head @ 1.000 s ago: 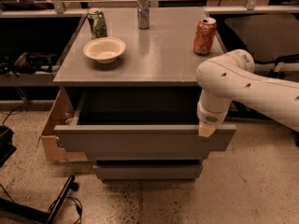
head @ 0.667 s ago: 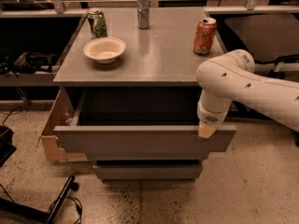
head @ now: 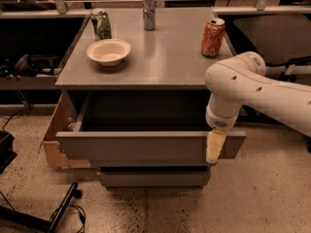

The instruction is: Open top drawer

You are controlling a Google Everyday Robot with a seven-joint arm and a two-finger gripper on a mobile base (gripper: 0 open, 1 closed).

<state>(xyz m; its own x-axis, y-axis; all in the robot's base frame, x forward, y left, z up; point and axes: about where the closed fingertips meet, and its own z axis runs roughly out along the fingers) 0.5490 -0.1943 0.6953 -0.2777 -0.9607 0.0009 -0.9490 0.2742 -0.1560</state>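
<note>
Grey and flat, the top drawer [head: 136, 148] stands drawn out toward the camera from under the desk [head: 165, 57], its front running left to right across the view. Near the right end of that front the gripper [head: 215, 149] hangs from the white arm [head: 262, 89], its pale tip lying over the outer face. How the jaws stand cannot be told, since the inner side is hidden. Any further pull would likely run toward the camera, square to the front's long axis.
</note>
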